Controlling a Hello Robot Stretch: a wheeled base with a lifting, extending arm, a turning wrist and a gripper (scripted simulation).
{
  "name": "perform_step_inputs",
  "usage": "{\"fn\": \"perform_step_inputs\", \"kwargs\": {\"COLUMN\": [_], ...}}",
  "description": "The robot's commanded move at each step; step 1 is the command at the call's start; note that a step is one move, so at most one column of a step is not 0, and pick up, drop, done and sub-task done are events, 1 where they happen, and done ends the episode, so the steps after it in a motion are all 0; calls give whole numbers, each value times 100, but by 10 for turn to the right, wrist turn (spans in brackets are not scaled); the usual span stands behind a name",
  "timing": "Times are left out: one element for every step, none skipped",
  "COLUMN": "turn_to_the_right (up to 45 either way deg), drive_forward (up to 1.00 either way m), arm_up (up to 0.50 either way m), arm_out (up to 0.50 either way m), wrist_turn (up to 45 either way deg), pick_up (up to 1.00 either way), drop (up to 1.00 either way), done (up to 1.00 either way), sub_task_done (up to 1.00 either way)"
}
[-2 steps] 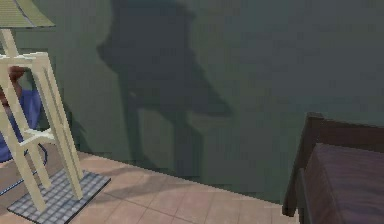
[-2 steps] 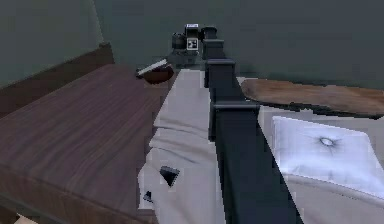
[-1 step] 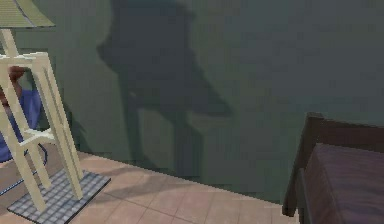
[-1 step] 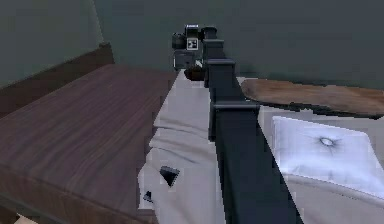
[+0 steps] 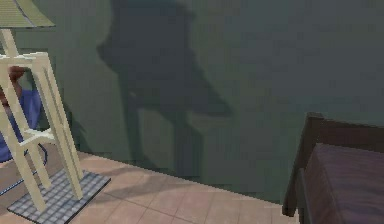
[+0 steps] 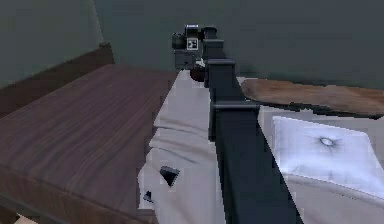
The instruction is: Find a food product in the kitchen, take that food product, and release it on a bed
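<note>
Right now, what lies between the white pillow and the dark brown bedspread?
In the arm side view, a pale grey blanket and the robot's dark arm lie between them.

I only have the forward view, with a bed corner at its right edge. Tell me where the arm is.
Observer: The arm stretches out across the bed.
Operator: Report what the claw holds.
Observer: I cannot tell; the claw ends by the far edge of a grey sheet, and its tip is unclear.
Operator: Describe what lies beside the arm.
Observer: A white pillow lies to the arm's right in the arm side view, below a wooden headboard.
</note>
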Motion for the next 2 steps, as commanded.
{"fn": "perform_step_inputs", "kwargs": {"turn_to_the_right": [0,0], "drive_forward": [0,0], "arm_up": [-4,-32], "arm_out": [0,0], "wrist_turn": [0,0], "pick_up": [0,0], "drop": [0,0], "done": [0,0], "sub_task_done": [0,0]}}
